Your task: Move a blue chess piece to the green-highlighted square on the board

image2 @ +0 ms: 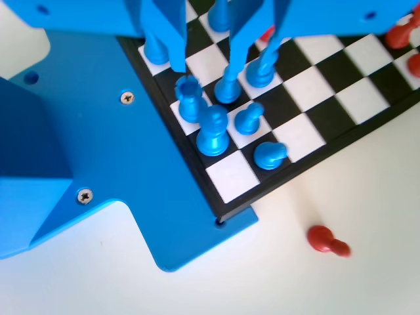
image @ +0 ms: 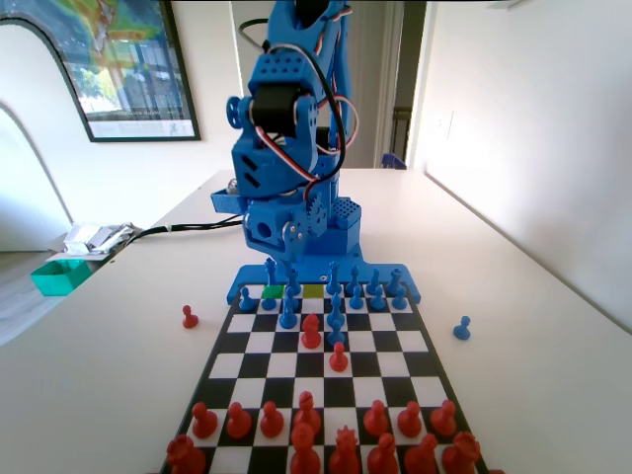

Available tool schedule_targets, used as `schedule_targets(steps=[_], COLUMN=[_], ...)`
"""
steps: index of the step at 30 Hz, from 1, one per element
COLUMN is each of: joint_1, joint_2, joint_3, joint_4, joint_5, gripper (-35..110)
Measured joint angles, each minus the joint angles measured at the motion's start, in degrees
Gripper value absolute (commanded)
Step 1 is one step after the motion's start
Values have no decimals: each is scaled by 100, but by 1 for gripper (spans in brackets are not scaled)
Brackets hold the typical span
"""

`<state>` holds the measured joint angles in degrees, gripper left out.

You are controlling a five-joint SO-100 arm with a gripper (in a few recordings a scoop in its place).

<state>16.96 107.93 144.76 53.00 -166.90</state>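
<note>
So the green-highlighted square sits in the back row of the board, right up against the blue base, with a yellow-green square two files to its right in the fixed view. In the wrist view our gripper hangs low over that same back-row corner, fingers apart with nothing between them. One tip comes down just above the crown-topped blue piece, the other next to a taller blue piece, which stands upright, long axis vertical. We can't tell which of those two it's actually after. A red pawn stands upright off the board near that corner.
</note>
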Motion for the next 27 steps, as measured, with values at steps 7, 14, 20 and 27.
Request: schedule_targets(steps=[7, 14, 20, 27], joint_1=[-158, -255, -598, -1028], joint_2=[0, 26, 193, 360], joint_3=[-545, -1020, -1424, -2065], joint_4=[729, 1354, 1846, 2391], joint_5=[0, 0, 0, 0], gripper=[9, 7, 5, 1])
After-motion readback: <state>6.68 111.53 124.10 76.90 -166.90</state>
